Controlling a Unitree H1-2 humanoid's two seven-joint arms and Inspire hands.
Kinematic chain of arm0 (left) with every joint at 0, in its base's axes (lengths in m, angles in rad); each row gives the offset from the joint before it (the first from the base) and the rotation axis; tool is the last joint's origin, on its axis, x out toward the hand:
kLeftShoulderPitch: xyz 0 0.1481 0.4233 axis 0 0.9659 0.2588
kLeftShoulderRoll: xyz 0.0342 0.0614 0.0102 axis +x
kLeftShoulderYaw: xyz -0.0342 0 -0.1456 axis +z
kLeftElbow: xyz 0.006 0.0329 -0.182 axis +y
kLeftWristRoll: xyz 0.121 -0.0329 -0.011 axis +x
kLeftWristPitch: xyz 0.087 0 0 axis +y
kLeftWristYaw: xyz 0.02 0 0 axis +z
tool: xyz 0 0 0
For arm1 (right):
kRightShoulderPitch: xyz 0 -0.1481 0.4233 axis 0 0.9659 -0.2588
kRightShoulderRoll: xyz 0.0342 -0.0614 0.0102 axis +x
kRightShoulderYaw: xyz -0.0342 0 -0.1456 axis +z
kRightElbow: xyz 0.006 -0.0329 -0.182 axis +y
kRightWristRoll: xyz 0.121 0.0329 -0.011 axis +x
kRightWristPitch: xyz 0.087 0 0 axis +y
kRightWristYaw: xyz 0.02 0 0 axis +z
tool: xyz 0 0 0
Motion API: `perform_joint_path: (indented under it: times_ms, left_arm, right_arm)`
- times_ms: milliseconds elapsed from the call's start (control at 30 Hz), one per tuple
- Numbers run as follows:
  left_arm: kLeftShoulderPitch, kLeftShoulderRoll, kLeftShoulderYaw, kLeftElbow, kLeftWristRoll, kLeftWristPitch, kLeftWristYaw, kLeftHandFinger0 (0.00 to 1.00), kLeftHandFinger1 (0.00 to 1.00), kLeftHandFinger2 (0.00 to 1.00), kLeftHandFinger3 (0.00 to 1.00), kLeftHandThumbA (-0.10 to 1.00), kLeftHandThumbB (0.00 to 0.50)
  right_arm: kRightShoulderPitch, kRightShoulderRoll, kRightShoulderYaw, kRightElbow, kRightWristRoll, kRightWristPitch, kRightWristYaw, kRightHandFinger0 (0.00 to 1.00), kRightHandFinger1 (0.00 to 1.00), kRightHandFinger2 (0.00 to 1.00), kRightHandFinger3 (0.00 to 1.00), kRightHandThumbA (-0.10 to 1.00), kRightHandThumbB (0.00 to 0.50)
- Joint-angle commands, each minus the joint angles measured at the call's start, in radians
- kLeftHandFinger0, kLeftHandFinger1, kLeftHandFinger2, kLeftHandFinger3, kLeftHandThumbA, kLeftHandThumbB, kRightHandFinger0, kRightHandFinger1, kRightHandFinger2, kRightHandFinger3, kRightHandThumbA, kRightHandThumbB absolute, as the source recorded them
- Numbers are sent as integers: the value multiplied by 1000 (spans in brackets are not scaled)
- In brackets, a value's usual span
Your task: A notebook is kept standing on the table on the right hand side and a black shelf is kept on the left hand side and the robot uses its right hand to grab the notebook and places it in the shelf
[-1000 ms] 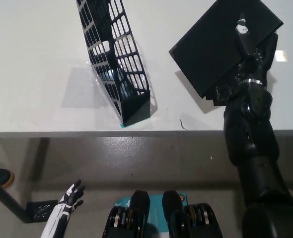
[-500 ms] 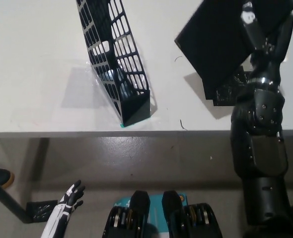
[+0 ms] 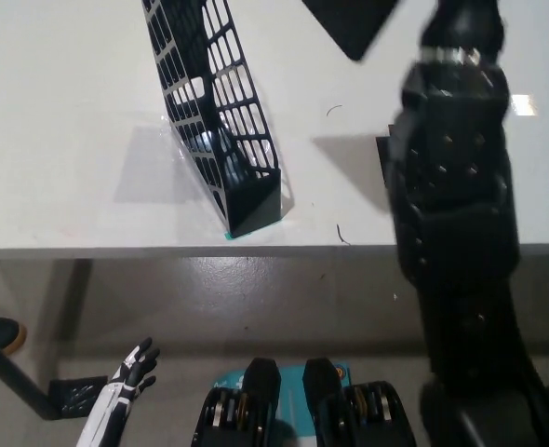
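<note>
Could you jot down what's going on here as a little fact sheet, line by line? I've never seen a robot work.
Table: white table, seen from steeply above
Shelf: black lattice shelf standing on the table, nothing visible in it
Notebook: black notebook, only a corner in view at the top edge, lifted off the table
Right arm: black right arm reaching up over the table; its hand is out of the picture
Left hand: white left hand resting low beside the body, fingers apart, holding nothing
Progress: notebook not yet in the shelf
</note>
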State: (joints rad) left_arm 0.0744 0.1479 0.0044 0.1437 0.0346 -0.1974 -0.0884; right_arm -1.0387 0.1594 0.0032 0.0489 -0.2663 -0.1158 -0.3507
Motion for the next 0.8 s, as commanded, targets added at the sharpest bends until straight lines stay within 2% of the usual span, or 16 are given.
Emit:
perform_joint_path:
  times_ms: [0,100,233,333,400,600,767]
  left_arm:
    - [-7,19,-4,-13,0,-32,-12,1000,1000,1000,1000,1000,137]
    - [-3,20,-6,-7,9,-46,-8,1000,1000,1000,1000,1000,115]
    - [-3,20,-7,-13,4,-31,-11,1000,1000,1000,1000,1000,154]
    - [-1,21,-9,-13,9,-30,-10,1000,1000,1000,1000,1000,159]
    - [0,19,-9,-11,5,-36,-11,1000,1000,1000,1000,1000,144]
    - [0,21,-10,-3,3,-63,-11,1000,1000,1000,1000,1000,111]
    - [1,27,-12,-6,-18,-50,-29,1000,1000,1000,1000,1000,148]
  right_arm:
    - [-69,43,22,-1,-67,5,-43,0,66,545,690,-100,107]
    - [-65,58,43,47,-119,9,-66,0,94,591,742,-100,104]
    - [-67,71,47,130,-126,-9,-89,0,156,654,761,-100,100]
    - [-72,78,50,213,-149,-19,-128,0,171,657,736,-100,96]
    - [-70,82,54,249,-161,-11,-144,0,175,656,729,-100,87]
    - [-82,89,68,381,-170,-101,-208,0,169,624,715,-100,95]
    - [-101,82,68,442,-168,-118,-237,0,147,603,727,-100,89]
